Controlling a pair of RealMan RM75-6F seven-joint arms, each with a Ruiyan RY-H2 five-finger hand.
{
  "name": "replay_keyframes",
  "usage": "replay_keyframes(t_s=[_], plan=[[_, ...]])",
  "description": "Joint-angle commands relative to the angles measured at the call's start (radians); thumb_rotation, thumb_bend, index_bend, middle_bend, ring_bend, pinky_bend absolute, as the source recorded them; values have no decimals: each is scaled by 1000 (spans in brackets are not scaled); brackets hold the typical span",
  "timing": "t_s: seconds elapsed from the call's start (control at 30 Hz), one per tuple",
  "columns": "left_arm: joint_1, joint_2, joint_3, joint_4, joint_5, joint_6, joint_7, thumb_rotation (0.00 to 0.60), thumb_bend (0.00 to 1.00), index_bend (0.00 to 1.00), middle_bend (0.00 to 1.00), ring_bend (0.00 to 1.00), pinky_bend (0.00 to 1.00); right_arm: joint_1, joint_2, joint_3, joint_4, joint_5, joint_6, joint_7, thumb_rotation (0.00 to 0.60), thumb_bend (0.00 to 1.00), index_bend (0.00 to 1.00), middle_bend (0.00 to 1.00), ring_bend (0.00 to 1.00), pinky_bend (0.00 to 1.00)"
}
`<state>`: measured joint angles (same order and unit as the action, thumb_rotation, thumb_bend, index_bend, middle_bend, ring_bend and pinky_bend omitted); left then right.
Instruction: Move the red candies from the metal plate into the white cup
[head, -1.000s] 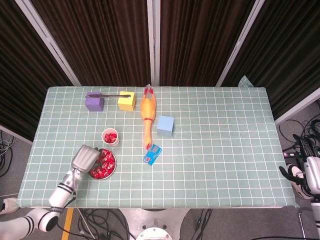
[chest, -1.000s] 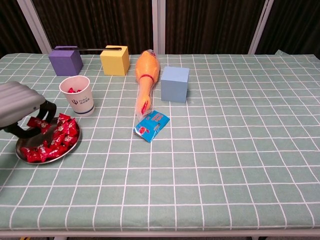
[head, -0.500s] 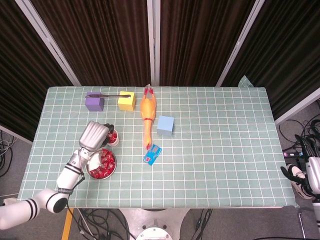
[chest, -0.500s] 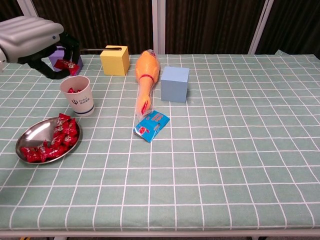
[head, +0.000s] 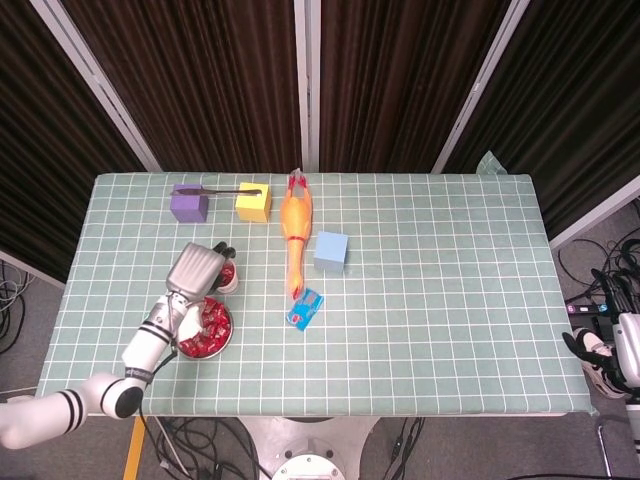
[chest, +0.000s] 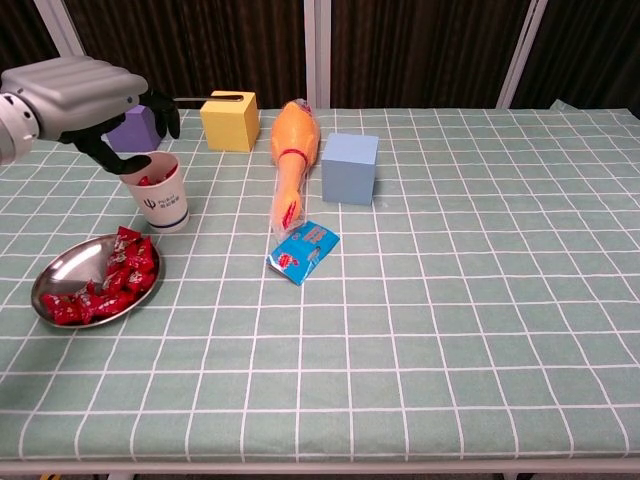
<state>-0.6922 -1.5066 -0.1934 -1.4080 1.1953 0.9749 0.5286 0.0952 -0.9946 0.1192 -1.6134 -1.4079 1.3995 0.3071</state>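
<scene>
The white cup (chest: 160, 203) stands at the left of the table with red candies in it. My left hand (chest: 85, 92) hovers right over its rim, fingers apart, and I see no candy between them. In the head view the left hand (head: 196, 268) covers only the left part of the cup (head: 229, 281). The metal plate (chest: 57, 277) lies just in front of the cup, with several red candies (chest: 112, 281) heaped on it. My right hand (head: 622, 362) hangs off the table's right edge and holds nothing.
Behind the cup stand a purple block (chest: 138, 127) and a yellow block (chest: 229, 120). An orange rubber chicken (chest: 291, 150), a light blue block (chest: 350, 167) and a blue packet (chest: 303, 250) lie near the table's middle.
My left hand rose from the plate with a red candy, carried it over the cup, and now its fingers have spread and the candy is gone from them.
</scene>
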Motion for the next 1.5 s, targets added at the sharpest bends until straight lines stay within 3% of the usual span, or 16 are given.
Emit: replay_keyframes(t_s=[0.03,0.23,0.33,0.43,0.6,0.73,1.2,1.5], plan=[[28,35,18,-52,11,50,-2,600,389,352,391,880,999,0,0,0,-2,-3,2,-1,600,155,13,102,18,385],[124,83,70,-107,117,195,-136,600,365,358,395,878,999,4,-1,0,-5,-10,0,-3,600,155,13,102,17,385],[166,97,116,-112,180,243,-202,600,362,454,446,878,1000,9,-3,0,-6,-16,-2,-7,600,154,13,102,18,385],[188,91,169,-91,249,261,-225,600,362,507,483,880,1000,14,-4,0,-11,-22,-4,-12,600,155,13,102,18,385],[196,50,219,-36,280,221,-228,600,360,477,485,881,1000,14,-1,-1,-21,-26,2,-21,600,155,13,102,18,385],[189,15,229,3,267,171,-195,600,354,414,472,881,1000,10,2,-2,-27,-23,6,-26,600,155,13,102,17,385],[165,-93,223,178,298,133,-179,600,351,413,468,881,1000,7,5,-3,-33,-15,8,-33,600,155,13,102,18,385],[157,-109,222,204,288,94,-170,600,351,414,468,882,1000,5,5,-2,-35,-13,12,-37,600,155,13,102,18,385]])
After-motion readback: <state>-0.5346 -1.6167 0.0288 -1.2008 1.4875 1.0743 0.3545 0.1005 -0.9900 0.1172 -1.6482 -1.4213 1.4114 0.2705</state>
